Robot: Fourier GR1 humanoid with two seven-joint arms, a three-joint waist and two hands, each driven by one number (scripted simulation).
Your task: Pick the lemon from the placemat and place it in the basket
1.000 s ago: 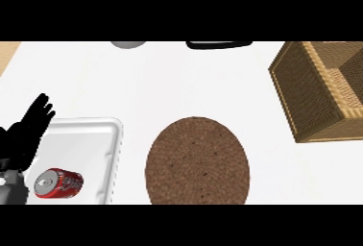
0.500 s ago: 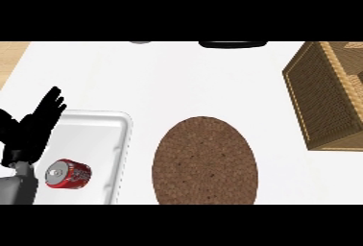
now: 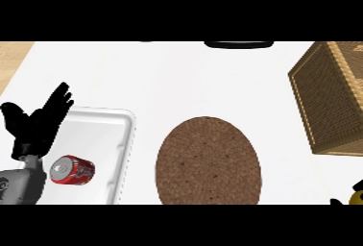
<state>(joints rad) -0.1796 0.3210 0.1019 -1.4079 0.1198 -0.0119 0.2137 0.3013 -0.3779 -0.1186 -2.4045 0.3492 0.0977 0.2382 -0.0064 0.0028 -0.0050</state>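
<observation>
Counter (image 3: 177,77): white top, fills most of the view. Basket (image 3: 333,105): woven, brown, far right, partly cut by the right edge; long axis runs near-far w/ a slight slant, near wall facing the near right corner. Placemat (image 3: 208,161): round, brown, woven, centre-near; no lemon shows on it. Tray (image 3: 99,134): white, rounded corners, left, just beside the placemat. My left hand (image 3: 35,129): far left, over the tray's left rim, released, fingers straight & pointing up, resting, holds nothing. Can (image 3: 72,169): red, on its side in the tray's near part, by my left wrist; not a task item. Dark obj. (image 3: 239,44): black, flat, at the far edge, cut off, can't ID. My right hand (image 3: 340,201): only a dark sliver at the near right corner; can't tell whether it's clenched or released. Lemon (image 3: 356,197): prob. the small yellowish patch right against that sliver, mostly out of view, so I read it as off the mat & w/ my right hand, but can't confirm a grasp. Key relation: basket lies straight to the far side of that patch, near, w/ a strip of bare counter between; right hand is by far the nearer, left is well apart across the mat. Lemon's long axis & which way it points: too little shows to tell.
</observation>
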